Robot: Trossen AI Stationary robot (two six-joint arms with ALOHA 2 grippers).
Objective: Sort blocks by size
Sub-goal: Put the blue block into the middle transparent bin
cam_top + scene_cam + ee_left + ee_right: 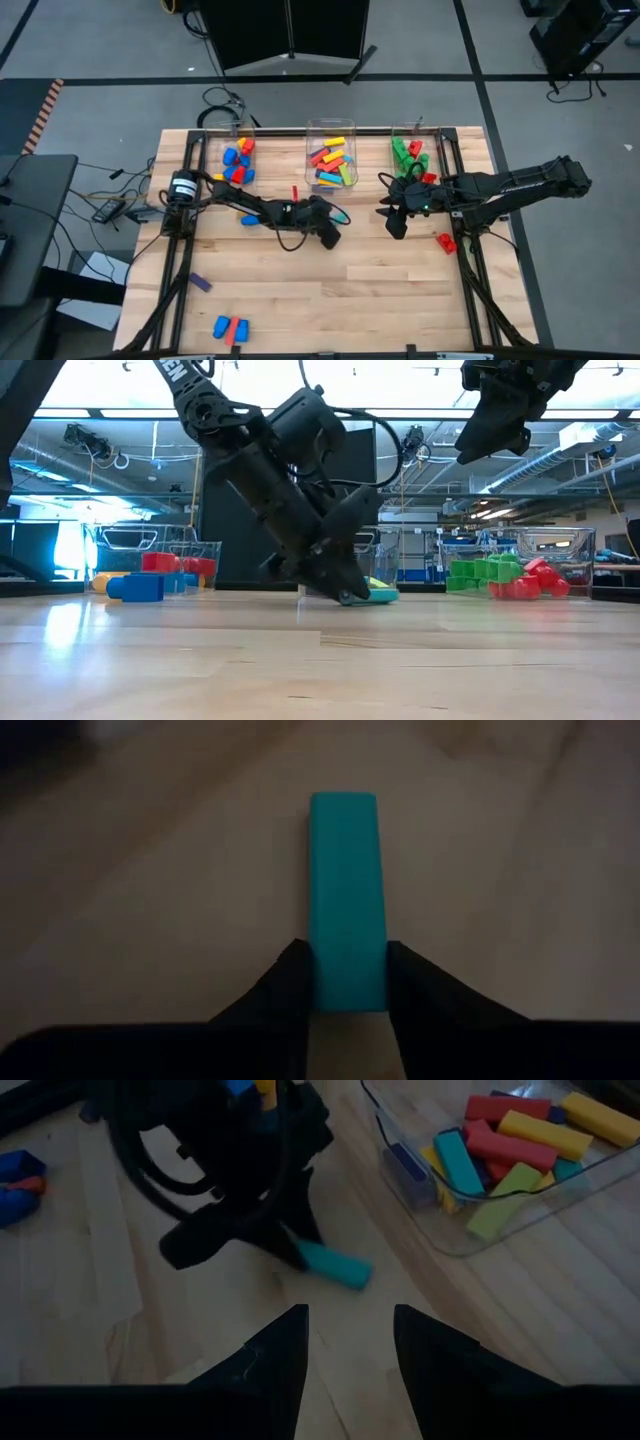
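A long cyan block (345,890) lies just in front of the middle bin, with my left gripper (332,228) shut on it; it also shows in the right wrist view (338,1267) and the low view (382,597). My right gripper (350,1315) hangs open above the table to the block's right, holding nothing. Other blocks fill three clear bins: chunky blue, red and yellow ones (237,160), long mixed ones (332,160), green and red ones (408,153). My left gripper pinches the cyan block's two long sides at its near end (346,982) between its two fingers. The fingers (290,980) slant down from the table's left and lie along the block. The block points away from the gripper, low at the table; whether it is lifted clear I cannot tell.
Loose blocks lie about: a red one (445,242) near the right arm, a purple one (200,283) at the left, blue and red ones (230,328) at the near edge, and a small red one (295,192) by the middle bin.
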